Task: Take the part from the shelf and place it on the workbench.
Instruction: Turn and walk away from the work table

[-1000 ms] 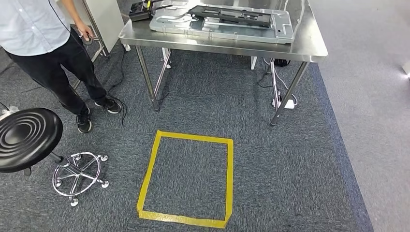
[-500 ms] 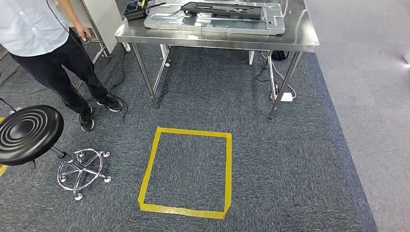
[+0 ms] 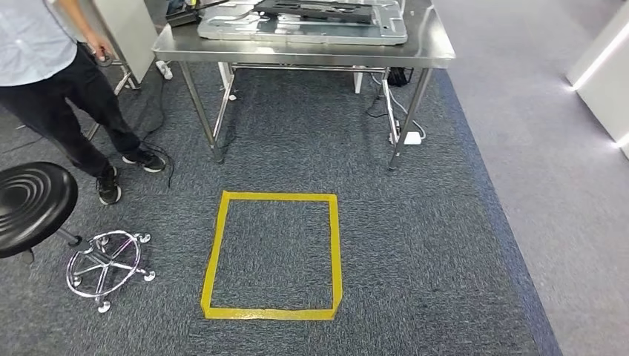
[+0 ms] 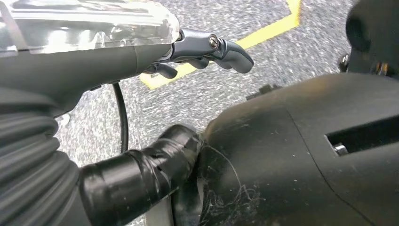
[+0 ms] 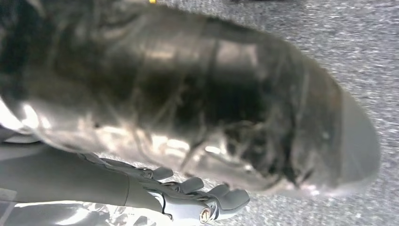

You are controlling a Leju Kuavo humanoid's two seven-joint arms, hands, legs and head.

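At the robot's sides, both arms hang down by its body. Left hand (image 4: 207, 49) holds nothing, fingers loosely curled but apart, over grey carpet; right hand (image 5: 197, 200) likewise empty, fingers slightly bent and spread. Neither carries a part, so the pick step looks not yet done, judging by that. On the floor just ahead, a yellow tape square (image 3: 271, 256) on the grey carpet, probably a standing mark for the robot. Left of it, a black round stool with chrome wheeled base (image 3: 33, 208). Further back left, a person in dark trousers (image 3: 70, 111) stands beside the desk. Farthest, the stainless steel desk (image 3: 297, 52) carries a flat grey metal panel with a black frame on top (image 3: 304, 18). No shelf visible, so cannot tell where the task's part is.
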